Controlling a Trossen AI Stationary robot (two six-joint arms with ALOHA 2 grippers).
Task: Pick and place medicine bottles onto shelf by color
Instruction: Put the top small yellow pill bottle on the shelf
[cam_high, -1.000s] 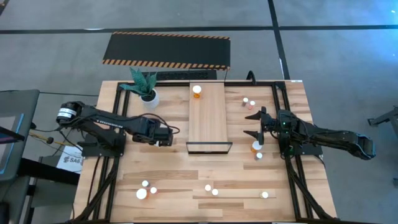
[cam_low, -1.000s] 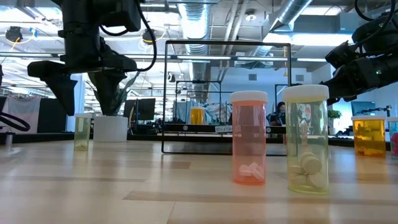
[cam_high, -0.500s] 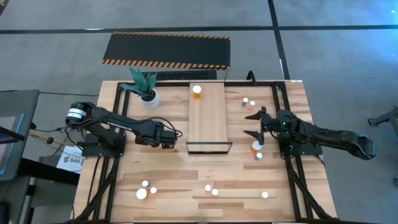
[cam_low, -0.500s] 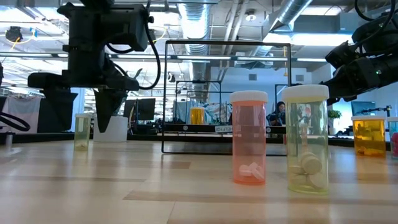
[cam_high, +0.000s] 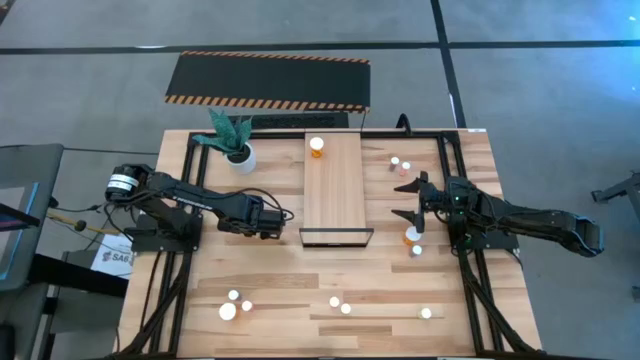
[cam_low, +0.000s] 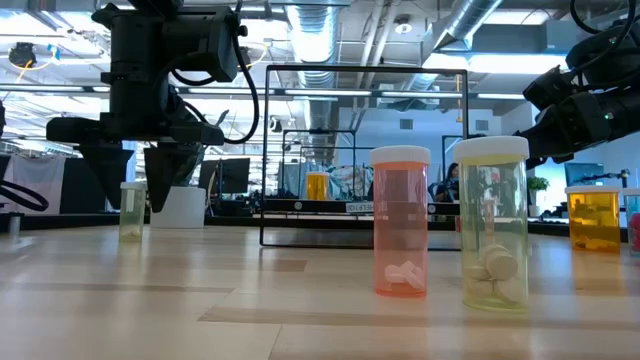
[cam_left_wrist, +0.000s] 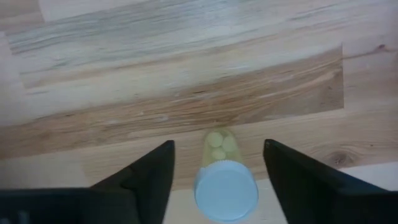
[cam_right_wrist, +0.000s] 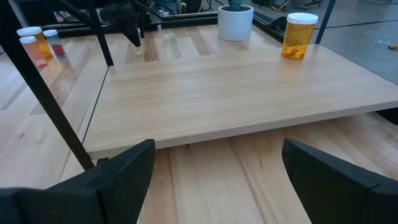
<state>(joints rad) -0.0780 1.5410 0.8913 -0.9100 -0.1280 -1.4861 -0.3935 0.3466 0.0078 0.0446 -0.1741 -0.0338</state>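
Observation:
A small yellowish bottle (cam_left_wrist: 225, 186) with a white cap stands upright on the table, left of the shelf (cam_high: 334, 185). My left gripper (cam_left_wrist: 217, 148) points down over it, open. One finger stands on either side of the bottle, with a gap on both sides; the low view shows the gripper (cam_low: 135, 203) around the bottle (cam_low: 131, 212). An orange bottle (cam_high: 316, 146) stands at the shelf's far end. My right gripper (cam_high: 411, 200) waits open at the shelf's right side, level, with nothing between its fingers.
Several more bottles stand near the table's front edge (cam_high: 335, 301), among them a pink one (cam_low: 401, 222) and a yellowish one (cam_low: 492, 225). Others stand by the right arm (cam_high: 412, 235) and at the far right (cam_high: 400, 164). A potted plant (cam_high: 238, 150) stands far left.
My left gripper has sunk over the yellowish bottle. The gap between its fingers has narrowed about the bottle. The bottle has stayed in place.

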